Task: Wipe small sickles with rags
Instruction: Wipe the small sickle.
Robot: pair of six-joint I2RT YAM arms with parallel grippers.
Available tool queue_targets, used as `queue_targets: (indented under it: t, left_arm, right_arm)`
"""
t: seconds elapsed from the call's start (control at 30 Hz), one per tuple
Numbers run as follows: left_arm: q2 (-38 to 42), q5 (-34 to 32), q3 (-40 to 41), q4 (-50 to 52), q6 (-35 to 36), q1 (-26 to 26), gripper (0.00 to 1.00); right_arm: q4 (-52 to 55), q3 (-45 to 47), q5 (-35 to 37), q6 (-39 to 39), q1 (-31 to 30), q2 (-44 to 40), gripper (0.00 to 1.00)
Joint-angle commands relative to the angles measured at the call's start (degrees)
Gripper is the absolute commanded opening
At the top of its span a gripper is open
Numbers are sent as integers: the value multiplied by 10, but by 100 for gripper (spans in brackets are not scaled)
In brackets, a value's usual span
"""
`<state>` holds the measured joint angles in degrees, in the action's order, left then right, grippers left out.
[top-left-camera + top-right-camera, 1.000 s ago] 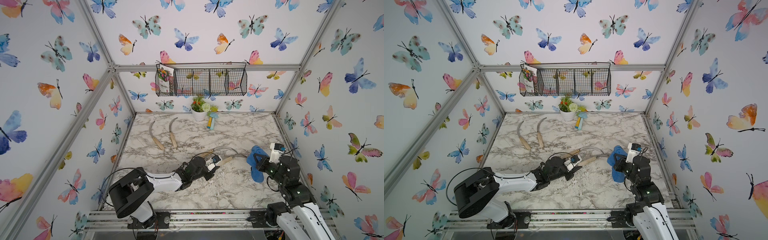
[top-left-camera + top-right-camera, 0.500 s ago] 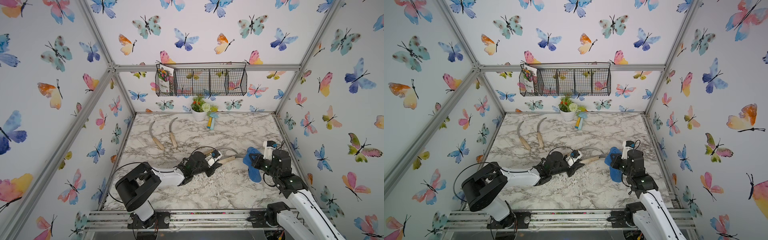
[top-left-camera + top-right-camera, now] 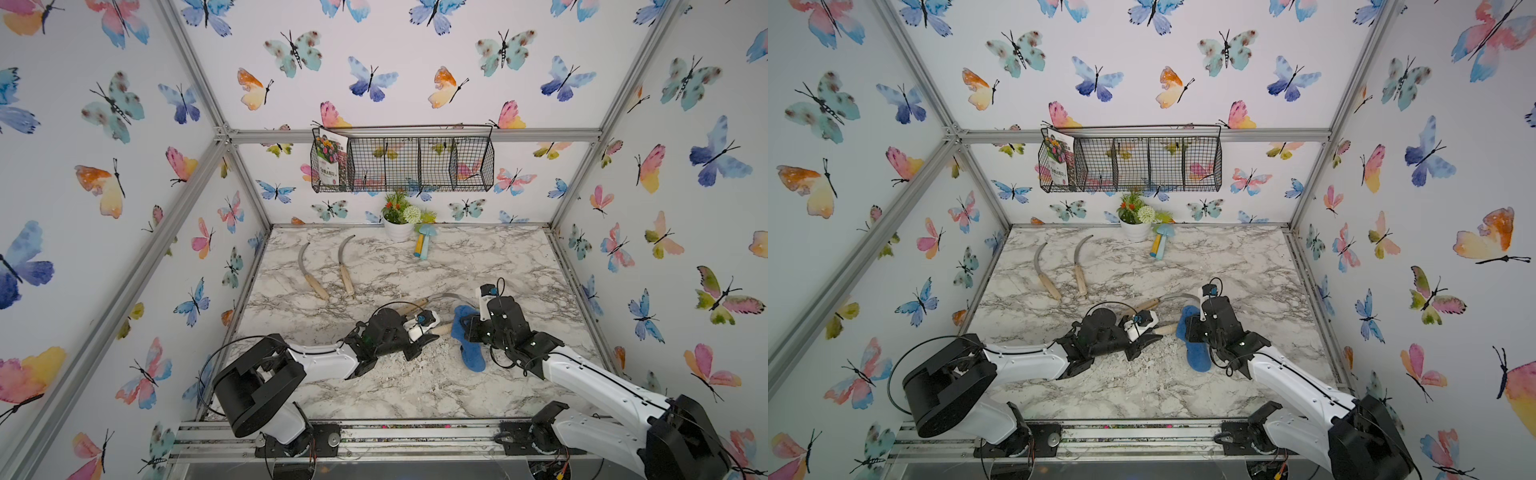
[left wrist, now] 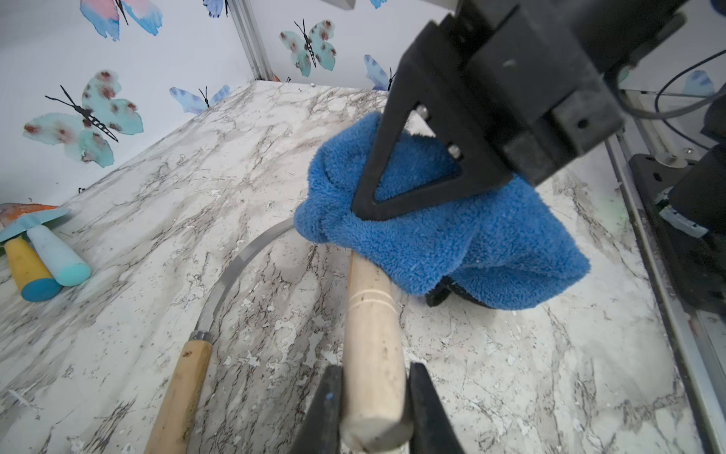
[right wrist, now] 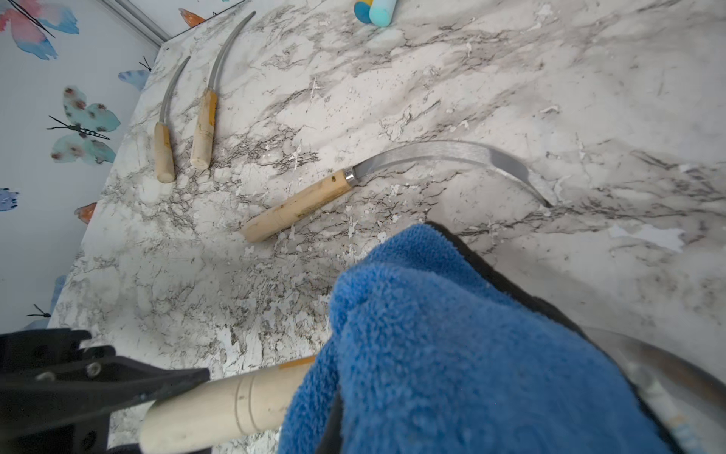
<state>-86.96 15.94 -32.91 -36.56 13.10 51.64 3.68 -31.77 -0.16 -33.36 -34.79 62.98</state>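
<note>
No text can be read with certainty. A flower-printed packet (image 3: 331,160) in the left end of the wire basket (image 3: 457,166), upper middle of both top views, carries dark characters too small to make out.

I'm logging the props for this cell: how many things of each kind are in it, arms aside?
Small sickles: 4
Blue rag: 1
Mushroom toys: 2
Potted plant: 1
Wire basket: 1
Seed packet: 1
Total: 10

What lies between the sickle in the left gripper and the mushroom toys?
A loose sickle lying flat on the marble table, bare marble either side; the left wrist view shows it plainly.
</note>
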Motion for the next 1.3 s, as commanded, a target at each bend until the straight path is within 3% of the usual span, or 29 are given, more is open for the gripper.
queue_targets:
  t: [0.0, 0.23, 0.5, 0.67, 0.83, 1.07, 1.17, 1.27]
  left_arm:
    - [-4, 25, -10, 0, 17, -5, 0]
    - [-10, 23, -11, -5, 10, -10, 0]
    - [4, 29, 1, -15, 10, -11, 0]
    - [7, 25, 3, -16, 9, -11, 0]
    - [9, 24, 5, -16, 7, -12, 0]
    - [23, 25, 12, -19, 5, -12, 0]
    - [26, 27, 14, -21, 4, -13, 0]
    - [24, 26, 14, -21, 3, -13, 0]
  right_arm:
    - [-43, -18, 25, 0, -7, 18, 2]
    - [-70, -33, -11, 7, -37, 72, 2]
    - [-98, -59, -31, 11, -142, 87, 2]
    - [-140, -37, -63, 5, -149, 92, 2]
    - [-148, -1, 5, 1, -143, 75, 2]
    - [-130, 52, -21, 10, -13, 39, 2]
    - [-103, 46, 6, 19, -2, 33, 2]
    - [-81, 23, -12, 26, -3, 39, 2]
